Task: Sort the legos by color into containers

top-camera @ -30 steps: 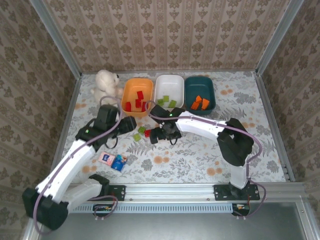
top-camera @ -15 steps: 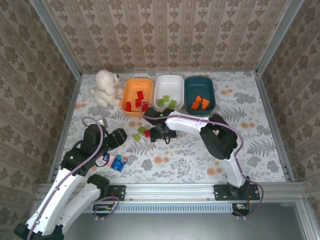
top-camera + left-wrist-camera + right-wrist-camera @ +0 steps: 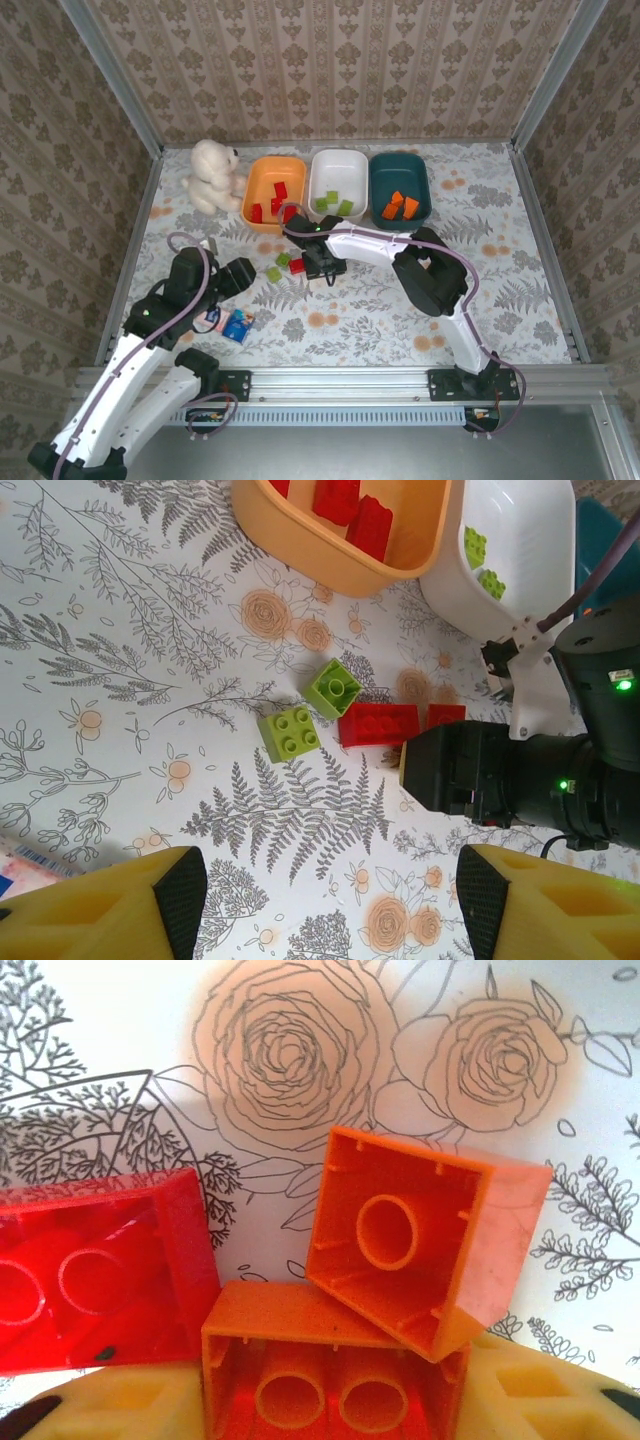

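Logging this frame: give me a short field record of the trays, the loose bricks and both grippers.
orange tray: red bricks inside
white tray: lime green bricks inside
teal tray: orange bricks inside
loose on table: two green bricks, a long red brick
left gripper: jaws open, empty, above the table
right gripper: low at the table, jaws against both sides of an orange-looking brick
other: plush toy, packets

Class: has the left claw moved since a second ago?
Yes. The left claw pulled back toward the near edge, away from the orange tray.
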`<control>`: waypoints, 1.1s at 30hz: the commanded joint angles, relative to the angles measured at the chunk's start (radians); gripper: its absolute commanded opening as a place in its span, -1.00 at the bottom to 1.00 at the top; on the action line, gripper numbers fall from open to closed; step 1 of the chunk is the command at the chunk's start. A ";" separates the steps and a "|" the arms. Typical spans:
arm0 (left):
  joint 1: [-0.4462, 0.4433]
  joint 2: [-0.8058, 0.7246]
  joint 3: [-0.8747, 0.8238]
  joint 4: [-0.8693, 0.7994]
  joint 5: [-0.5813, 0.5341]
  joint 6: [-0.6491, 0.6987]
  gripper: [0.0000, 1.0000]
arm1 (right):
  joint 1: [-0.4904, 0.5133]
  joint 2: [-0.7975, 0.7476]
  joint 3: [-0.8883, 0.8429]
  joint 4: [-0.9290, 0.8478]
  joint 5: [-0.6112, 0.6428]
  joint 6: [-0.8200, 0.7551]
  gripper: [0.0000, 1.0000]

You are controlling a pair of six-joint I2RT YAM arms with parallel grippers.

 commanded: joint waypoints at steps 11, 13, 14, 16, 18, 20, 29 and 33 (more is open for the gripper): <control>-0.157 0.238 0.025 0.216 0.041 0.073 0.40 | -0.165 -0.453 -0.169 -0.044 0.032 -0.068 -0.22; -0.175 0.302 0.043 0.253 0.045 0.073 0.40 | -0.236 -0.460 -0.153 -0.036 0.028 -0.092 -0.22; -0.184 0.335 0.055 0.274 0.048 0.075 0.40 | -0.277 -0.451 -0.140 -0.031 0.020 -0.104 -0.22; -0.197 0.393 0.081 0.304 0.056 0.086 0.40 | -0.350 -0.418 -0.096 -0.016 -0.014 -0.122 -0.22; -0.203 0.449 0.114 0.322 0.063 0.100 0.40 | -0.409 -0.349 -0.029 -0.001 -0.045 -0.147 -0.23; -0.207 0.491 0.142 0.334 0.070 0.111 0.40 | -0.456 -0.274 0.039 0.017 -0.074 -0.170 -0.23; -0.221 0.594 0.224 0.336 0.076 0.130 0.40 | -0.606 0.021 0.335 0.034 -0.095 -0.277 -0.20; -0.225 0.591 0.226 0.326 0.061 0.124 0.41 | -0.649 0.126 0.445 -0.010 -0.103 -0.277 -0.18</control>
